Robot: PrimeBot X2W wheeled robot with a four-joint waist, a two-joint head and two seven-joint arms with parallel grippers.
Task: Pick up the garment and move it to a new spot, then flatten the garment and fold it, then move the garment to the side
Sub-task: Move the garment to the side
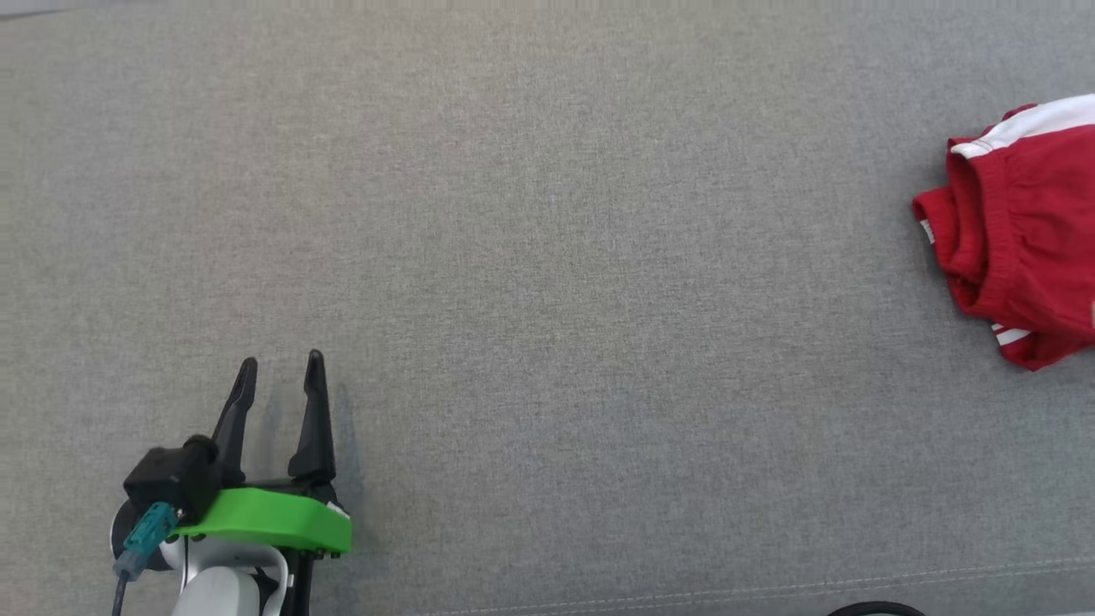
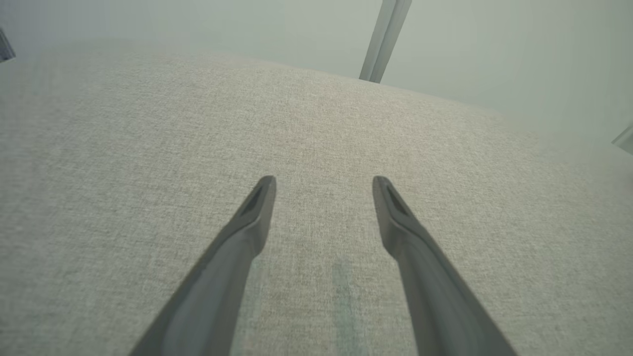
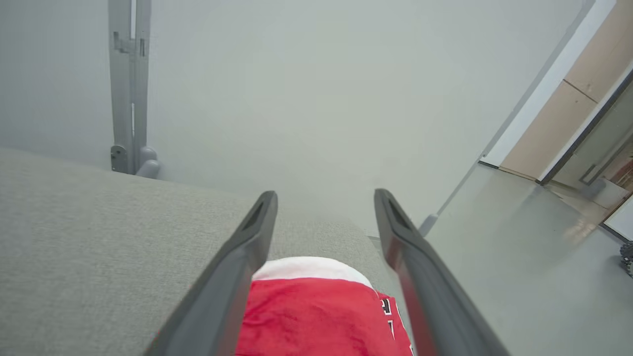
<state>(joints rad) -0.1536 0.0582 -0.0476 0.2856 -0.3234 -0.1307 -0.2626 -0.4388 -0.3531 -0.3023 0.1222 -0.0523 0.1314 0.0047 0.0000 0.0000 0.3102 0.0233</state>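
Left claw [image 1: 281, 359] spread, empty, above grey fabric [image 1: 547, 214]. Right claw [image 3: 325, 194] spread too; red garment [image 3: 316, 311] lay beneath, between its fingers, ungripped. Garment well right of left claw.

A wide grey fabric surface [image 1: 547, 257] lies bare across its middle and left, open to a reach from any side. A bunched red garment [image 1: 1022, 231] takes up its far right edge. The left gripper [image 1: 281, 359], fingers apart, occupies the lower left corner. The right gripper [image 3: 325, 194], fingers spread, sits over the garment; beside it the surface ends and open floor [image 3: 519, 257] begins. A metal post [image 3: 127, 99] stands behind the far edge. A dark curve, possibly a cable [image 1: 877, 609], crosses the near edge.
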